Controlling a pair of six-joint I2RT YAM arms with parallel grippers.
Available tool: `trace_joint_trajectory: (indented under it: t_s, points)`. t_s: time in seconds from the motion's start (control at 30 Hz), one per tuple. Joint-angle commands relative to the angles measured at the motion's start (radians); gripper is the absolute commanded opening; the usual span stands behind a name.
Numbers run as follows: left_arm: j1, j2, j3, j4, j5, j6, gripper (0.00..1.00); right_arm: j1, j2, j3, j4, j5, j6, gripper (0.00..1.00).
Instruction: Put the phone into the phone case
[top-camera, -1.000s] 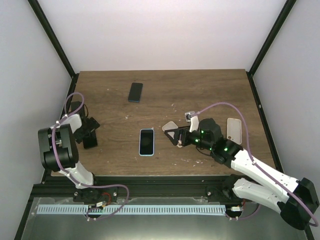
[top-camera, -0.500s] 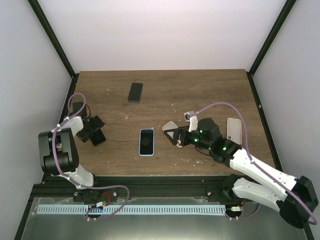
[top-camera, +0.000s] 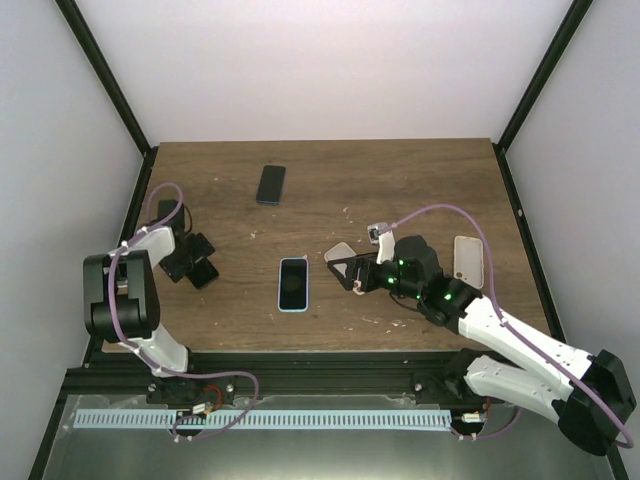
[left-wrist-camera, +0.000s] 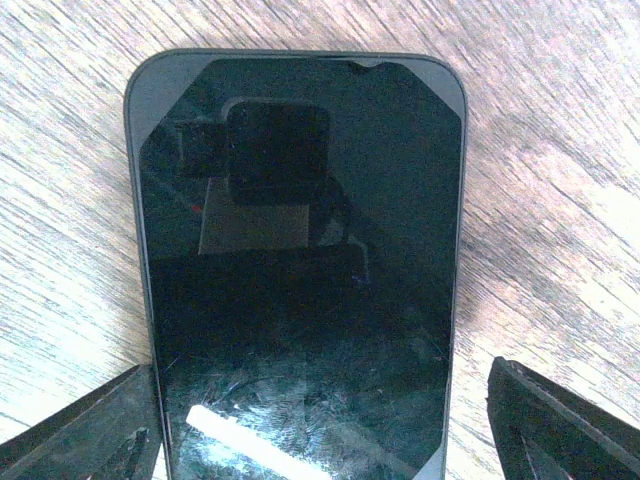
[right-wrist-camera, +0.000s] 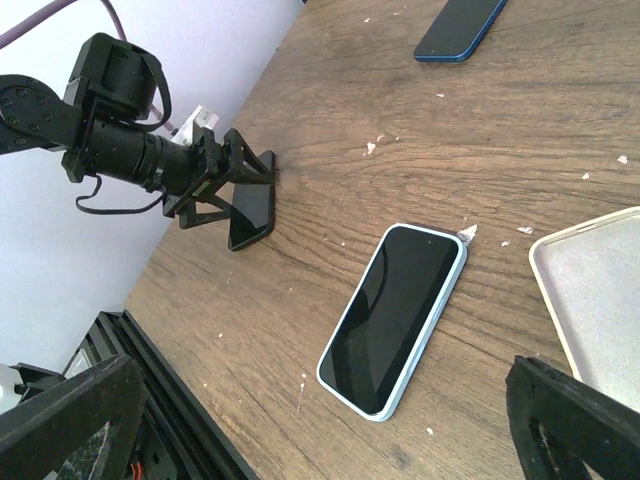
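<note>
The table (top-camera: 420, 190) is dark brown wood with streaky grain and pale flecks. The phone (left-wrist-camera: 300, 270) at the left edge is glossy black with a grey rim. The middle phone (top-camera: 293, 284) has a black screen edged pale blue. The far phone (top-camera: 271, 184) is dark navy. The near phone case (top-camera: 341, 252) and the right-hand phone case (top-camera: 468, 258) are milky, translucent white. The cable (top-camera: 440, 207) is purple.

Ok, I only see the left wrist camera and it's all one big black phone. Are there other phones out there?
Observer: Yes, a phone with a light blue edge lies in the middle, screen up.
Operator: Any more?
Observer: A dark phone lies farther back, on its own.
Operator: And where's the case?
Observer: A pale case lies far over on the right side.
</note>
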Motion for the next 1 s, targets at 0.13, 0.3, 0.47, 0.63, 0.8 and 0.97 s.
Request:
trace_joint_trajectory:
  t_s: [0.13, 0.3, 0.47, 0.63, 0.8, 0.97]
  points:
    - [-0.025, 0.068, 0.034, -0.094, -0.025, -0.018, 0.91, -0.010, -0.007, 0.006, 0.011, 0.002, -0.021, 1.00]
    - [-0.029, 0.086, 0.055, -0.130, -0.051, -0.013, 0.85, -0.011, -0.001, 0.008, -0.007, 0.003, -0.042, 1.00]
    - [-0.042, 0.086, 0.055, -0.132, -0.058, -0.009, 0.80, -0.019, 0.004, 0.017, -0.029, 0.001, -0.057, 1.00]
    - [-0.048, 0.091, 0.066, -0.149, -0.080, 0.009, 0.78, -0.031, 0.027, 0.041, -0.072, 0.004, -0.093, 1.00]
    - [-0.049, 0.074, 0.059, -0.145, -0.074, 0.031, 0.73, -0.127, 0.108, 0.060, -0.139, -0.013, -0.161, 1.00]
    - [-0.051, 0.067, 0.051, -0.145, -0.066, 0.059, 0.70, -0.212, 0.243, 0.094, -0.188, -0.031, -0.256, 1.00]
